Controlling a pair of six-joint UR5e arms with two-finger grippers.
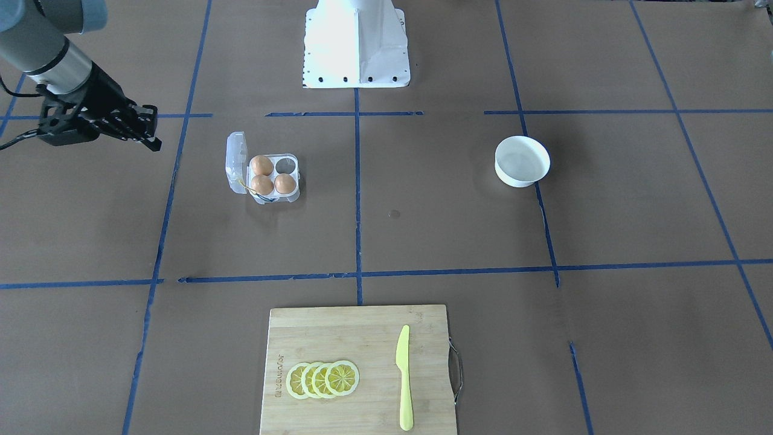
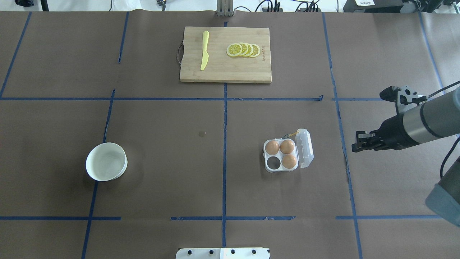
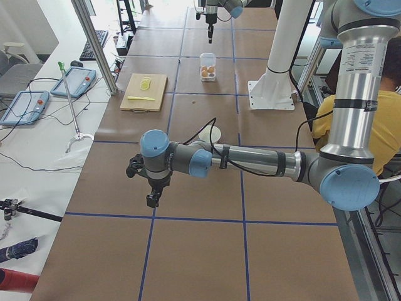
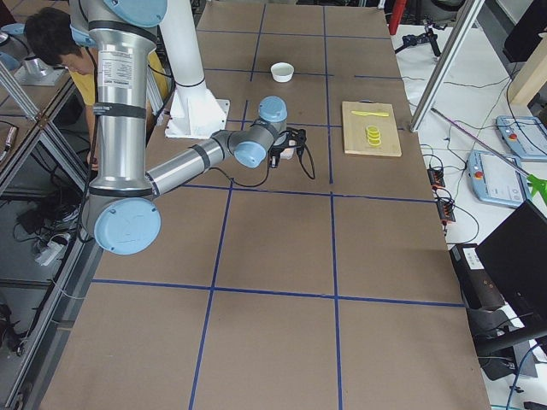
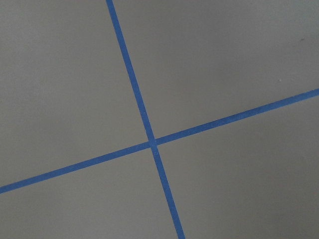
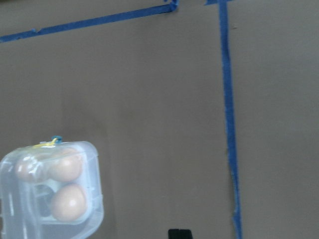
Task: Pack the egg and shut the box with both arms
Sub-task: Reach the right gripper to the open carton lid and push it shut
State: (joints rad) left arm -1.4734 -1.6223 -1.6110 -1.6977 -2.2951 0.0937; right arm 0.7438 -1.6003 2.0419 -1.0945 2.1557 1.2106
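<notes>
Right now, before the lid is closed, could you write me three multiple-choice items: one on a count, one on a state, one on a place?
1. How many eggs sit in the box? A two; B four; C three.
2. The lid of the box is: A open; B shut; C missing.
3. Where does the yellow knife lie? A in the box; B on the cutting board; C on the lid.
Key: 1 C, one cup is empty; 2 A, it stands folded aside; 3 B, beside the lemon slices.

Surface (image 2: 161,118) brown, blue tape grid (image 2: 224,144). Eggs (image 2: 286,146) orange-brown. Box (image 2: 305,148) clear, yellow band. Bowl (image 2: 106,162) white. Board (image 2: 222,70) pale wood. Knife (image 2: 205,50) light yellow. Lemon slices (image 2: 243,49) yellow, segment pattern.
</notes>
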